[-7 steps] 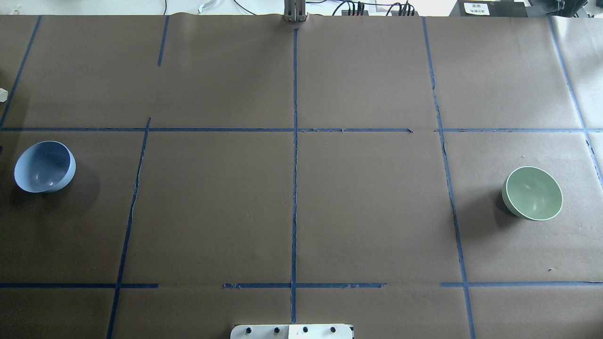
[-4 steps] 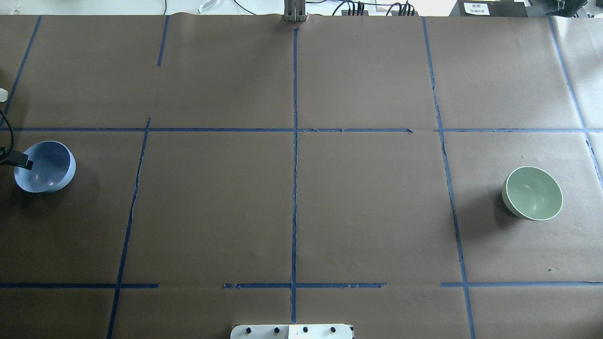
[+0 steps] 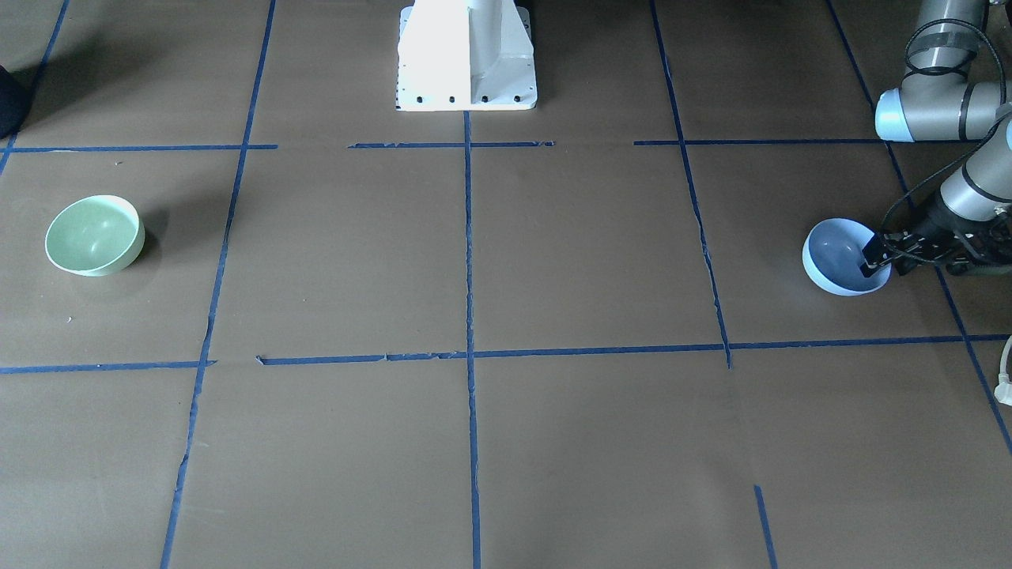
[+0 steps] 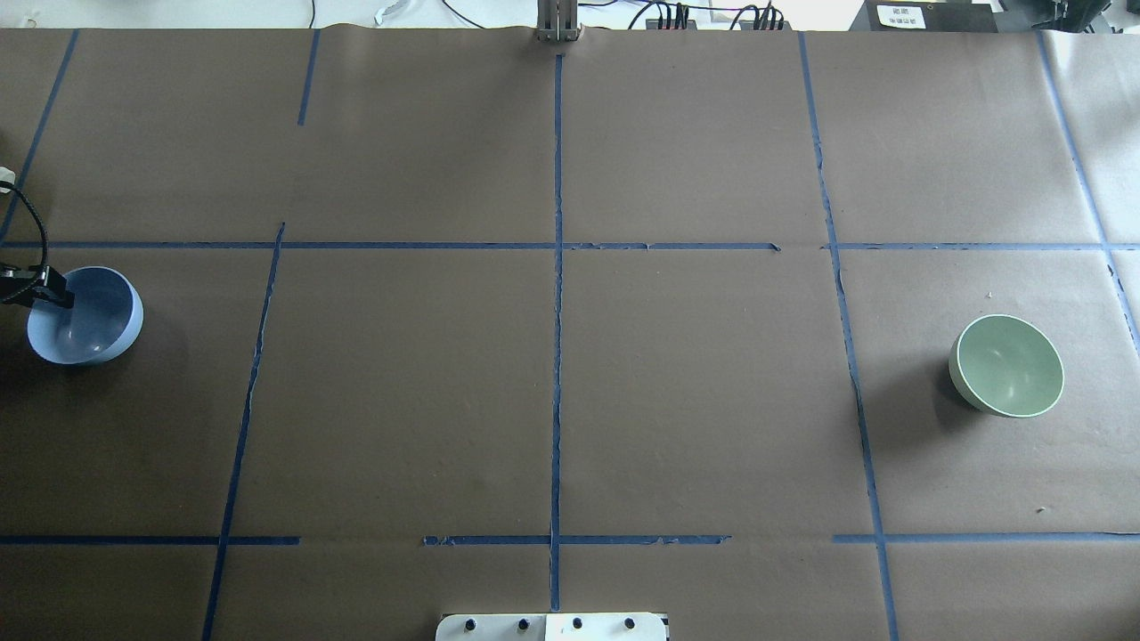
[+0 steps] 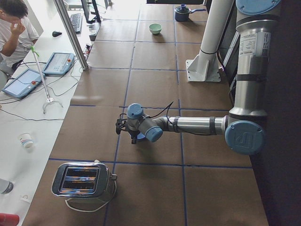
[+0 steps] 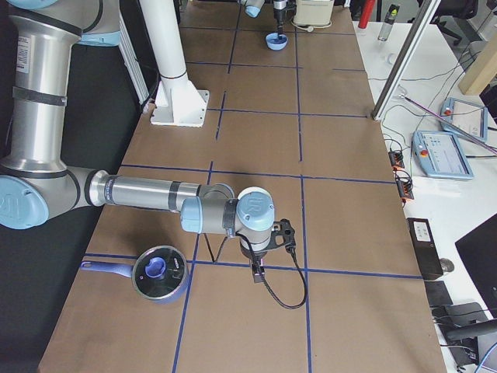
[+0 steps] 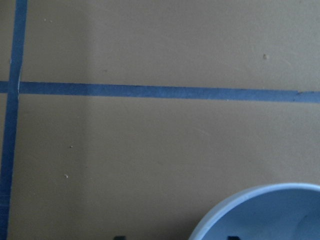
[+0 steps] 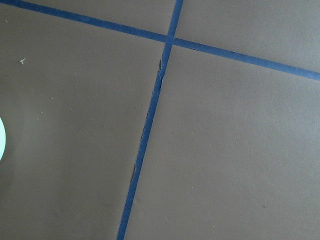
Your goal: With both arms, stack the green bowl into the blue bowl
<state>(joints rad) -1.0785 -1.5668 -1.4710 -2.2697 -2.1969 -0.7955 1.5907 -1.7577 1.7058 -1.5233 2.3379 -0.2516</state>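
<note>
The blue bowl [image 4: 89,320] stands upright at the table's left end; it also shows in the front view [image 3: 838,261]. My left gripper [image 4: 52,290] is at its far-left rim, open. In the left wrist view one fingertip [image 7: 230,238] is inside the bowl [image 7: 270,215] and the other is outside. The green bowl [image 4: 1006,365] stands alone at the right end, also in the front view [image 3: 95,235]. My right gripper [image 6: 256,272] shows only in the exterior right view, pointing down; I cannot tell whether it is open or shut.
The white pedestal base [image 3: 466,55] stands at the robot's side of the table. A toaster [image 5: 82,179] sits beyond the blue bowl's end. A pot with a glass lid [image 6: 159,272] sits near the right arm. An operator [image 5: 14,23] sits beside the table.
My left gripper has come in from the left edge of the overhead view and reached the blue bowl's rim. Neither bowl has moved.
</note>
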